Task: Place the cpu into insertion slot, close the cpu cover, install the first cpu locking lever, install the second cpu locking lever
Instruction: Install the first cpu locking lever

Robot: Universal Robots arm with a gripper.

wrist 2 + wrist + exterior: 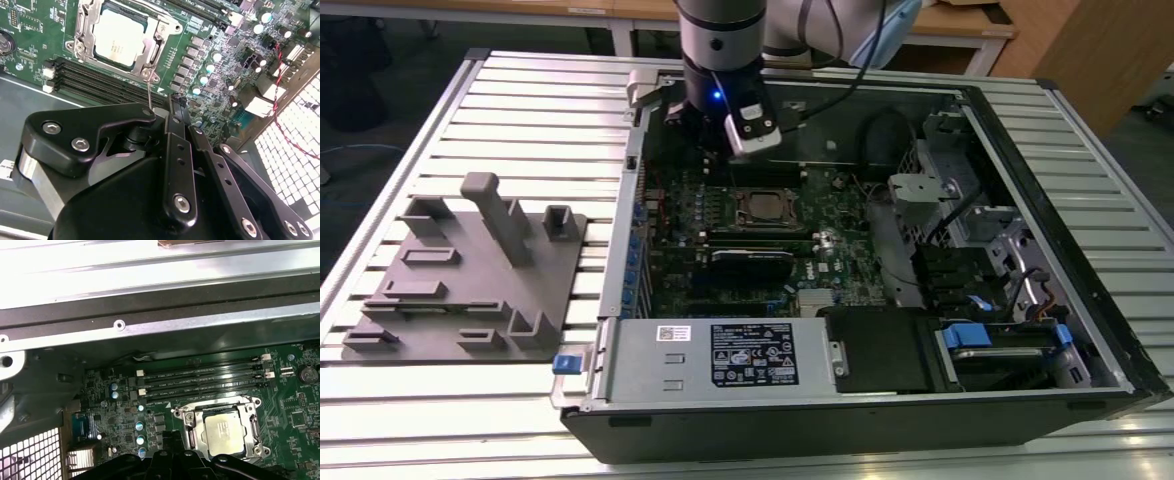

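The cpu [120, 42] has a silver top and lies flat in the insertion slot [761, 208] on the green board; it also shows in the first wrist view [225, 432]. The cpu cover [85, 37], a silver frame, lies down around it, its window showing the chip. A thin wire locking lever [149, 92] stands up from the socket's corner, right beside my fingers [175, 130]. My gripper [173, 106] is shut, tips together, with nothing seen between them. In the exterior view the gripper [710, 142] hangs over the board just behind the socket.
The open computer case [1014, 200] rests on a slatted table. Black memory slots [200, 380] run between the socket and the case wall [150, 325]. A black card [754, 262] and the power supply [720, 355] sit nearer the front. A grey fixture plate [467, 270] lies at the exterior view's left.
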